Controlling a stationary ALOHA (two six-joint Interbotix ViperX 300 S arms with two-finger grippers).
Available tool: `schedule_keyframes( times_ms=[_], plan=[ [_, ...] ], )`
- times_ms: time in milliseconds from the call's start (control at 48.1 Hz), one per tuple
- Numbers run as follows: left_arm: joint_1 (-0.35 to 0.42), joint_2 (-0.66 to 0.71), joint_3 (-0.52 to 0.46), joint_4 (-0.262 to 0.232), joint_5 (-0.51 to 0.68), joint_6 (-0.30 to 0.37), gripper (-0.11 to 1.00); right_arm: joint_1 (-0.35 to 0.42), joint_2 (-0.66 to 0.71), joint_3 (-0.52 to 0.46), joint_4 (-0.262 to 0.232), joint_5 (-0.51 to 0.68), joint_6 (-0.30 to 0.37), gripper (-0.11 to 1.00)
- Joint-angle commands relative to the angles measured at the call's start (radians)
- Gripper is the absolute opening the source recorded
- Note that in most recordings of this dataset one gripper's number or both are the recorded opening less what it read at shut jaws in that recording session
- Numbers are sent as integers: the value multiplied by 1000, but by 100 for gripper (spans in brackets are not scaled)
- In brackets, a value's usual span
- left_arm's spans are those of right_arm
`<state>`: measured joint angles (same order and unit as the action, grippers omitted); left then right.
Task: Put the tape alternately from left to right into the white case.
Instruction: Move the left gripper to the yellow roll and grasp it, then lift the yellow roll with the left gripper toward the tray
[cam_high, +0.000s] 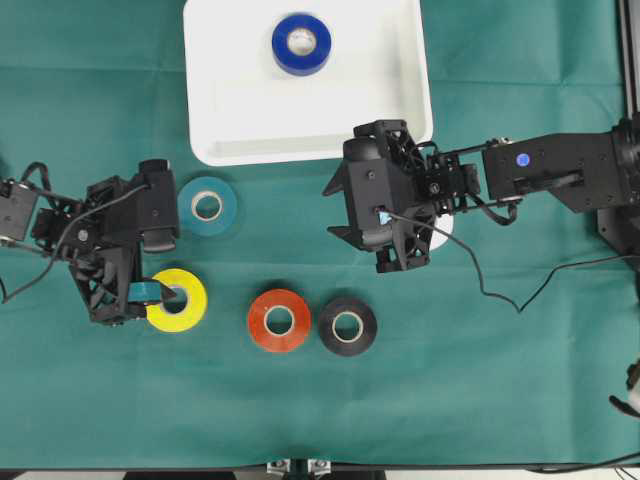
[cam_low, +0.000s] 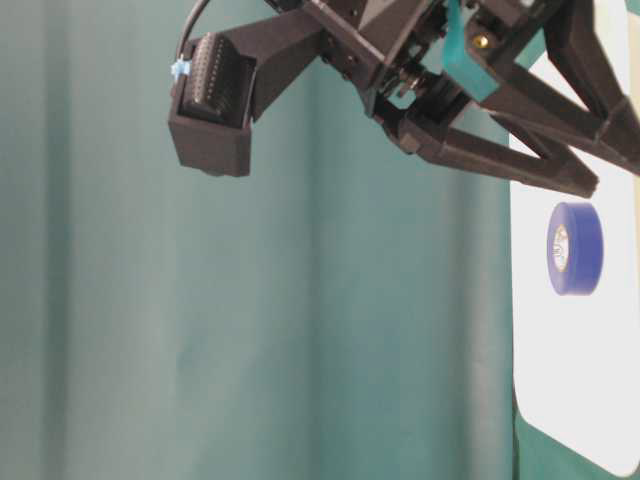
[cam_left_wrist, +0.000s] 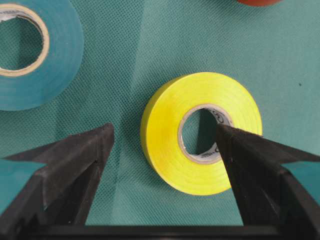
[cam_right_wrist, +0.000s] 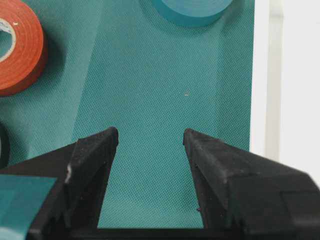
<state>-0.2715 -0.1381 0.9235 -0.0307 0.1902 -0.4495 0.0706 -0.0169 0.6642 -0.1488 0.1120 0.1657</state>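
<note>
One roll is home: the blue tape (cam_high: 301, 43) lies flat in the white case (cam_high: 230, 120), near its far rim, with plenty of bare floor around it. Left on the green cloth (cam_high: 500, 400) are the teal tape (cam_high: 207, 206), yellow tape (cam_high: 178, 300), orange-red tape (cam_high: 279, 320) and black tape (cam_high: 347, 325). A white patch peeks from under the right gripper (cam_high: 385, 230); I can't say it's a roll. The left gripper (cam_left_wrist: 162, 145) hangs over the yellow roll, jaws spread wide, one finger at the core, the other outside the rim, nothing clamped. The right gripper's jaws stand apart and empty, just beside the case's near edge. The orange-red and black rolls nearly touch.
</note>
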Motion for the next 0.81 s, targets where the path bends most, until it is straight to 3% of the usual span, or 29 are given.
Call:
schedule_keyframes(
  times_ms=[0,789],
  plan=[
    [-8,12,-25,0,-3,-5,79,3,-11,-9,-2,-8,-2,65],
    [-12,109,-52,2,0,0,79,3,-11,-9,0,-12,-2,65]
  ],
)
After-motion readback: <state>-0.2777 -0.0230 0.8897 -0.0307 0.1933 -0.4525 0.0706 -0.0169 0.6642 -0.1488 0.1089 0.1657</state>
